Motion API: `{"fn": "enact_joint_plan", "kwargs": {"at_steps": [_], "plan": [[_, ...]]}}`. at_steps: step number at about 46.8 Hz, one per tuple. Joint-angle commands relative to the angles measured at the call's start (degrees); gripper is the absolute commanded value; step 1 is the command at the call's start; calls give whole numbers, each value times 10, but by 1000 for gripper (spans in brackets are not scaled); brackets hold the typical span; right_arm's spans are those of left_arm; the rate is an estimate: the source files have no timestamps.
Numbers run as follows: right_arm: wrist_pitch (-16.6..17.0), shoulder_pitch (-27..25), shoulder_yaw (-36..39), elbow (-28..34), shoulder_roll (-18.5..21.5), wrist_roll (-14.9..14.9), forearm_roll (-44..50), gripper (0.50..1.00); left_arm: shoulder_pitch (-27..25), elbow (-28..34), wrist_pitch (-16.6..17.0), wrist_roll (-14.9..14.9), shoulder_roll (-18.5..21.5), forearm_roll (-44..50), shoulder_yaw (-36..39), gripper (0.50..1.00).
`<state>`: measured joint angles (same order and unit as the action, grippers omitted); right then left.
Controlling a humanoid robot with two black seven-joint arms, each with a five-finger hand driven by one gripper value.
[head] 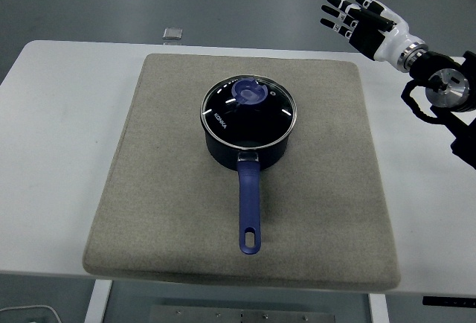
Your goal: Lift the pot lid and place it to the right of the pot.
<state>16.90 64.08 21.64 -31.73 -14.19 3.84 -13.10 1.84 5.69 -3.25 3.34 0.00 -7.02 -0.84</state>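
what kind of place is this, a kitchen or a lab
Most likely a lab or test room, not a kitchen. The blue pot with its glass lid sits on a grey mat on a plain white table, with no stove or sink in view, and a robot's right hand hangs open above the far corner.

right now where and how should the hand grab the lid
Grip the blue knob at the centre of the lid, coming straight down. The glass lies flat on the pot, leaving only the knob raised. The open right hand is up and right of it.
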Motion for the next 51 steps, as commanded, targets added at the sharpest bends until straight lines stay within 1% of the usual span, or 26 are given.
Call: {"fn": "enact_joint_plan", "kwargs": {"at_steps": [1,42,47,51], "plan": [[0,0,0,0,2,0,0,901,0,1,0,0,0,0,0,1000],[1,3,-3,-3,-1,5,10,901,-6,1,1,0,0,0,0,1000],[2,6,-5,-6,0,6,22,901,-6,1,1,0,0,0,0,1000],[2,8,-4,-7,0,10,54,901,-6,1,1,0,0,0,0,1000]]}}
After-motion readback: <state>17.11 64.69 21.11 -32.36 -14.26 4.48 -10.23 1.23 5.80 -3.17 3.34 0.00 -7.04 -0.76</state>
